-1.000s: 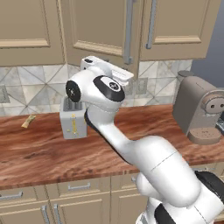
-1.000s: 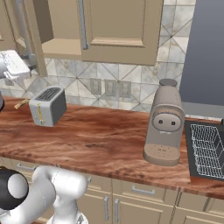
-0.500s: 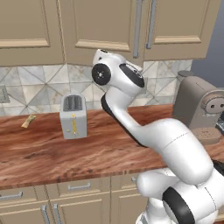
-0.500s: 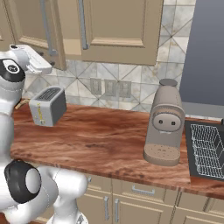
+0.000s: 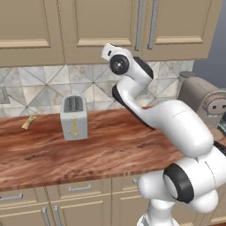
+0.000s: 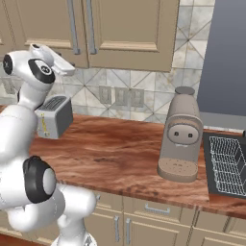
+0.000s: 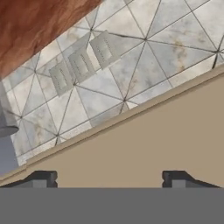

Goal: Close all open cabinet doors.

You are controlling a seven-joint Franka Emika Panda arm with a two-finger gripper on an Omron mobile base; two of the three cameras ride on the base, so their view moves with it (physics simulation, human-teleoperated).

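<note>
The beige cabinet doors (image 5: 99,26) hang above the counter and lie flush with their frame. Two slim silver handles (image 5: 141,20) stand side by side where the doors meet. From the right base view the same doors (image 6: 134,24) look shut too. My arm is raised, with the hand (image 6: 56,60) just under the doors' lower edge. In the hand view my gripper (image 7: 109,178) is open, its fingertips (image 7: 43,178) wide apart with nothing between them. It faces a plain beige door face (image 7: 144,144) at close range.
A silver toaster (image 5: 73,117) stands on the wooden counter (image 5: 101,150), with a small yellow item (image 5: 28,122) to its left. A grey coffee machine (image 6: 182,137) and a white wire rack (image 6: 227,163) sit to the right. Wall outlets (image 7: 81,64) are set in the tiled backsplash.
The arm swung up and to the right across the upper cabinets. The door that stood ajar now lies flush with its neighbour. The gripper stayed open.
</note>
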